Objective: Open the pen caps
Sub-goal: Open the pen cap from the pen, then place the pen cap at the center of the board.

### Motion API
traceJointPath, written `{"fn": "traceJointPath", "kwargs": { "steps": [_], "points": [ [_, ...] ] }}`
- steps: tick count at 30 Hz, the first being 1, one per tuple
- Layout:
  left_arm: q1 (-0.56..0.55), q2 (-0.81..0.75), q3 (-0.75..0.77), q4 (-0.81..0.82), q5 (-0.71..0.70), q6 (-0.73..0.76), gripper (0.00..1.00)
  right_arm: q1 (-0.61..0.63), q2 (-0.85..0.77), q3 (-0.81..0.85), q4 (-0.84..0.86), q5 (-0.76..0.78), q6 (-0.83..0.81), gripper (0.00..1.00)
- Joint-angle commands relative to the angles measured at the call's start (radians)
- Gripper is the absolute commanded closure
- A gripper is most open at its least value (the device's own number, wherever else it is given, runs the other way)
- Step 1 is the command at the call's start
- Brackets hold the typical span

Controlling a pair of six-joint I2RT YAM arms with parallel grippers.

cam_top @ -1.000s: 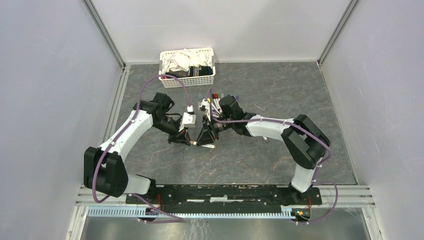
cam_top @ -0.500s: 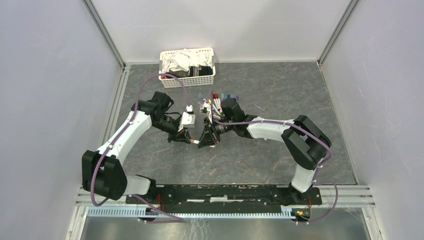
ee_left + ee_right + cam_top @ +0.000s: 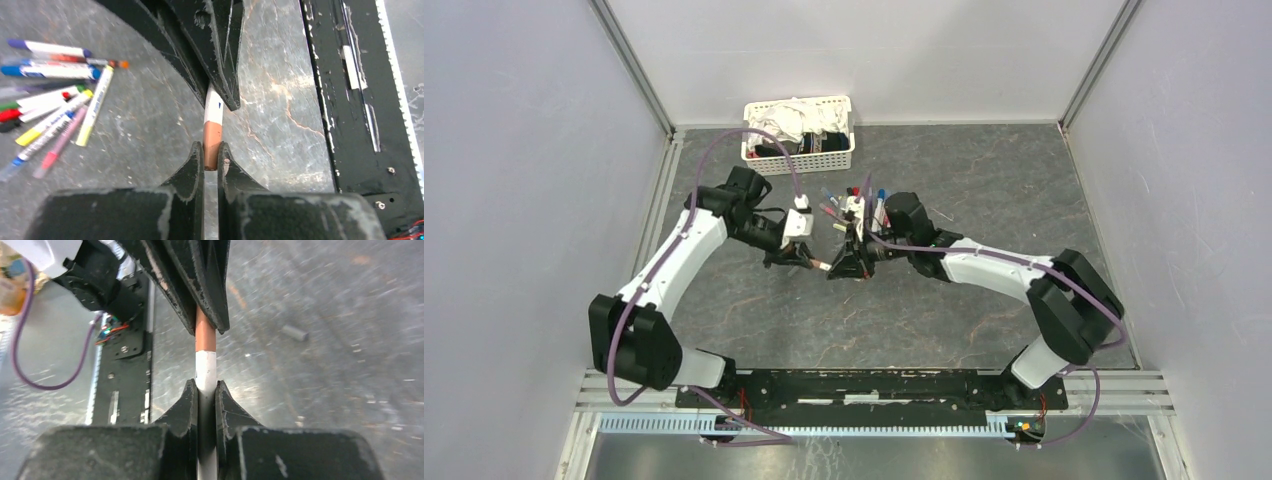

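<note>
Nearest me, my left claw [image 3: 210,152] is pinched tight on the brown pen cap [image 3: 212,142]. Just beyond its tips, the right claw [image 3: 205,390] has only now clamped onto that pen's white barrel [image 3: 205,365]. Both ends are gripped, so I judge the pull-apart can begin; the cap looks seated. Farther off to the left lie the spare pens [image 3: 50,100]. Compared with a second ago, the right arm [image 3: 994,265] has shifted a little, its elbow swung wide.
</note>
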Motion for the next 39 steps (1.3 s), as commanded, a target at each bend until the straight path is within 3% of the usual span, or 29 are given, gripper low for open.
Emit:
{"fn": "traceJointPath", "kwargs": {
  "steps": [1, 6, 12, 16, 20, 25, 30, 35, 39],
  "points": [
    [0.209, 0.074, 0.155, -0.173, -0.236, 0.187, 0.98, -0.113, -0.125, -0.136, -0.207, 0.079, -0.107, 1.0],
    [0.272, 0.088, 0.175, -0.179, -0.254, 0.229, 0.98, -0.147, -0.165, -0.165, -0.24, 0.096, -0.113, 1.0],
    [0.263, 0.042, 0.068, -0.087, -0.12, 0.163, 0.98, -0.157, -0.159, -0.131, -0.253, 0.163, -0.115, 1.0],
    [0.225, 0.023, -0.061, 0.168, -0.107, -0.041, 0.98, -0.21, -0.193, -0.16, -0.231, 0.438, -0.049, 1.0],
    [0.149, 0.028, -0.187, 0.455, -0.228, -0.245, 0.98, -0.238, -0.236, -0.21, -0.185, 0.754, 0.0, 1.0],
    [0.103, 0.119, -0.23, 0.677, -0.389, -0.418, 0.98, -0.239, -0.176, -0.224, -0.149, 0.866, 0.008, 1.0],
    [0.101, 0.224, -0.22, 0.741, -0.467, -0.449, 0.98, -0.239, -0.136, -0.247, -0.092, 0.938, 0.036, 0.98],
    [0.082, 0.236, -0.246, 0.742, -0.462, -0.447, 0.97, -0.238, -0.116, -0.26, -0.076, 1.001, 0.044, 0.89],
    [0.059, 0.227, -0.255, 0.696, -0.439, -0.432, 0.82, -0.239, -0.121, -0.302, -0.062, 1.021, 0.053, 0.79]
  ]
}}
